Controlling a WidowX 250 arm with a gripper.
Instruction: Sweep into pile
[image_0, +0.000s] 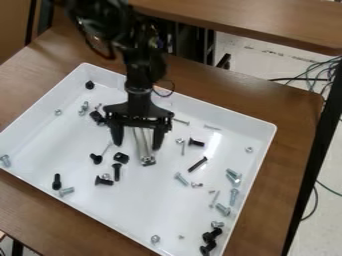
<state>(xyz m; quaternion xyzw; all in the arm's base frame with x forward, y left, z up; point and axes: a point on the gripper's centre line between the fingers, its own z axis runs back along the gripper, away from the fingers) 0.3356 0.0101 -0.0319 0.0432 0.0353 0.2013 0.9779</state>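
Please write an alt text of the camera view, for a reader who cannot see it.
A black robot gripper, open, hangs over a white tray where black bolts and silver bolts lie scattered; the tray rests on a brown table.

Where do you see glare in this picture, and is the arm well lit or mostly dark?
Camera view: a bright glare patch on the bare floor of the white tray, just right of the short black bolt in the picture; the arm is mostly dark, with little surface detail.

Brn wood table (292, 145); 2nd brn tabletop (267, 22) behind; pale flr (330, 165) w/ dk cables (314, 200).
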